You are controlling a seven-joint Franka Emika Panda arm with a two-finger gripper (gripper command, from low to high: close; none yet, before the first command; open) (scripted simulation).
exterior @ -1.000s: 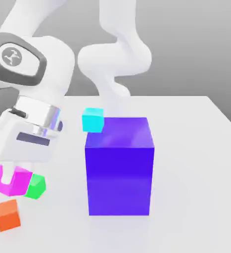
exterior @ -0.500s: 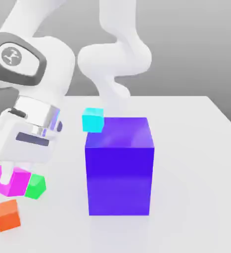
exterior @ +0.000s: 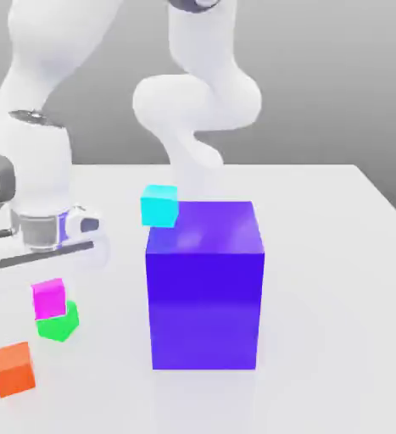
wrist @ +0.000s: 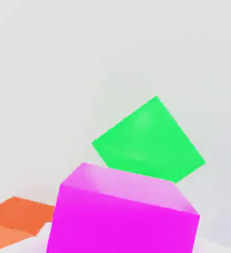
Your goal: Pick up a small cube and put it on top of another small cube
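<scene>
The small magenta cube (exterior: 48,297) sits just below my gripper (exterior: 47,257) at the exterior view's left. It overlaps the upper left part of the small green cube (exterior: 61,323). I cannot tell whether it rests on the green cube or hangs over it. In the hand view the magenta cube (wrist: 122,217) fills the near field, with the tilted green cube (wrist: 149,141) just beyond it. My hand stands straight above both cubes.
A big blue-purple block (exterior: 203,284) stands in the middle of the white table (exterior: 337,254). A cyan cube (exterior: 159,205) sits on top of it at its back left corner. An orange cube (exterior: 14,369) lies near the front left, also seen as the orange cube (wrist: 13,220) beside the magenta one.
The arm has turned and the hand has moved back and come down. The magenta cube has shifted right and now overlaps the green cube's top. The green and orange cubes have stayed put.
</scene>
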